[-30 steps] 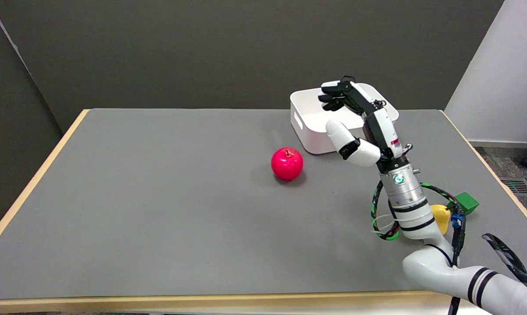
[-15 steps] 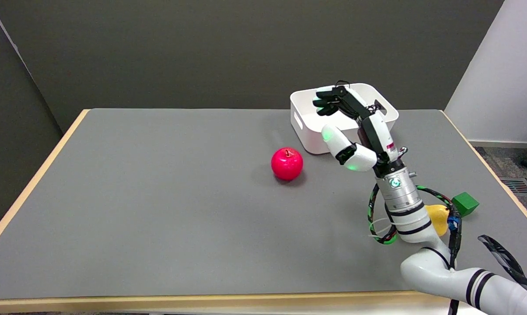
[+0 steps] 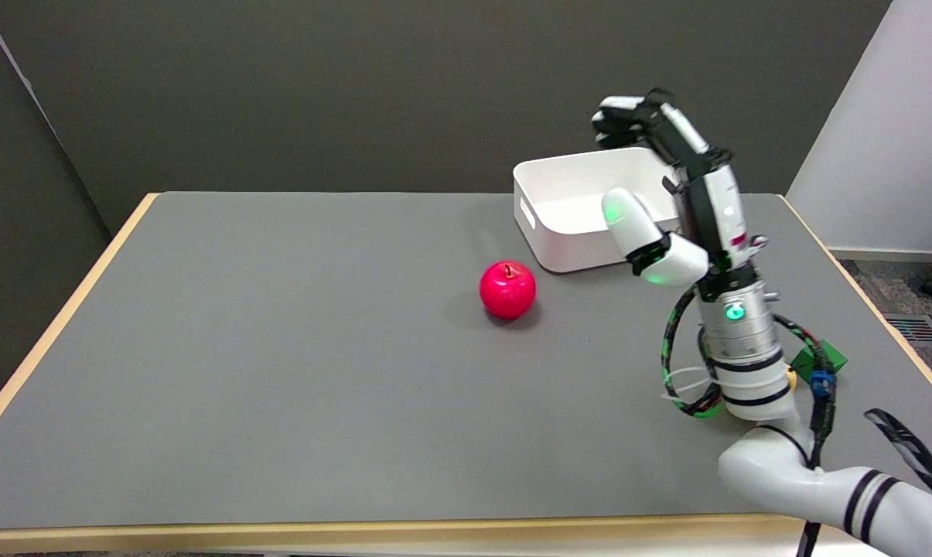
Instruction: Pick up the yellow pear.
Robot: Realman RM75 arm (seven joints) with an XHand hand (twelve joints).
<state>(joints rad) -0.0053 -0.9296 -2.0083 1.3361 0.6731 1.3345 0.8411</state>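
Yellow shows only as a thin sliver of the yellow pear (image 3: pixel 790 378), which lies on the grey table (image 3: pixel 280 371) almost wholly hidden behind the silver wrist of the right arm, far to the right of the red apple (image 3: pixel 507 289) and nearer the table's front edge than that fruit is. Just to the right of the pear, and partly covered by the arm's cable, sits a green block (image 3: pixel 810 360). The right hand (image 3: pixel 670 193) is raised well above the table, up and to the right of the apple, its palm turned toward the apple's side of the scene; its dark fingers (image 3: pixel 628 128) curve forward at the top while the white thumb (image 3: pixel 628 220) juts out lower down, with a wide gap between them and nothing held. From this view the hand overlaps the right part of the white bin (image 3: pixel 558 209), which stands on the table behind the apple and to its right, near the far edge. The apple itself rests alone near the middle of the table, well apart from the hand, the pear and the block
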